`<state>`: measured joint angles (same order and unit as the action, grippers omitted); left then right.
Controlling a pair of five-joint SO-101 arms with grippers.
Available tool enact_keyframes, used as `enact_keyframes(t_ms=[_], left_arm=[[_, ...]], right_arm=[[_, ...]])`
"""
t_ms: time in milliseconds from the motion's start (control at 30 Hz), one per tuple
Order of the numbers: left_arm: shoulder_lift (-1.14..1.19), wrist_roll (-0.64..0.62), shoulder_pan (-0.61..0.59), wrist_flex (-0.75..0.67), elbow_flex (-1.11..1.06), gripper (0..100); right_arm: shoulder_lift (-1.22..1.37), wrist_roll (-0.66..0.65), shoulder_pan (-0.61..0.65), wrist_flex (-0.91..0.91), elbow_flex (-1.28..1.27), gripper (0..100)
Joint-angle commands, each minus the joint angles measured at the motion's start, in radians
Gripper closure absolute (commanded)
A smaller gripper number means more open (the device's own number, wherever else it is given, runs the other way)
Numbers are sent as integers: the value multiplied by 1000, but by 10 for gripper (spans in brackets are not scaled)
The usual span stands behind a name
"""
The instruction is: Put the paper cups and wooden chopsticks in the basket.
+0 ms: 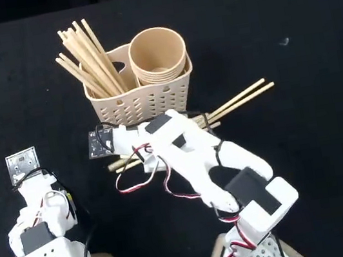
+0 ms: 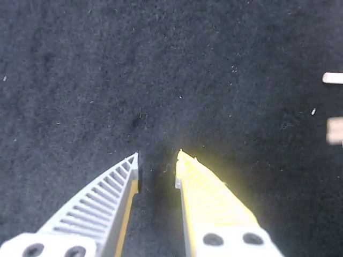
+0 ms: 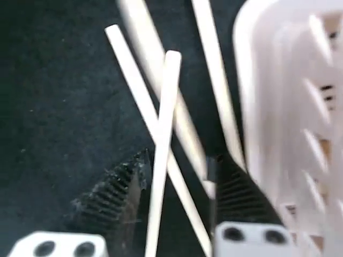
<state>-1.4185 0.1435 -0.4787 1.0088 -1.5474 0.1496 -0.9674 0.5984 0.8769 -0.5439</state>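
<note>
Your right jaws stand wide astride the loose sticks (image 3: 162,134), which lie crossed on the counter (image 3: 53,107) just beside the basket (image 3: 278,107). Close now and they may scissor apart, or you could shove the basket. Left jaws, narrowly parted, hold nothing.

The left arm (image 1: 39,218) sits folded back at 7 o'clock. The left claw (image 2: 158,155) points toward 12 o'clock with its fingers a narrow gap apart, gripping nothing. The right arm (image 1: 197,163) stretches from 5 o'clock toward 10 o'clock, and the right claw (image 3: 183,158) has its fingers spread wide.
</note>
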Motion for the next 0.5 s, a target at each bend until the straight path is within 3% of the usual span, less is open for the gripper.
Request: enact_keyframes(t_ms=[0,200,467], left_arm=[[-11,-9,-8,-18,10,873],[-11,-9,-8,-18,10,873],[-11,-9,-8,-18,10,873]], right_arm=[[4,-5,37,71,7,988],[-50,64,35,94,5,988],[-421,64,-11,87,-136,988]])
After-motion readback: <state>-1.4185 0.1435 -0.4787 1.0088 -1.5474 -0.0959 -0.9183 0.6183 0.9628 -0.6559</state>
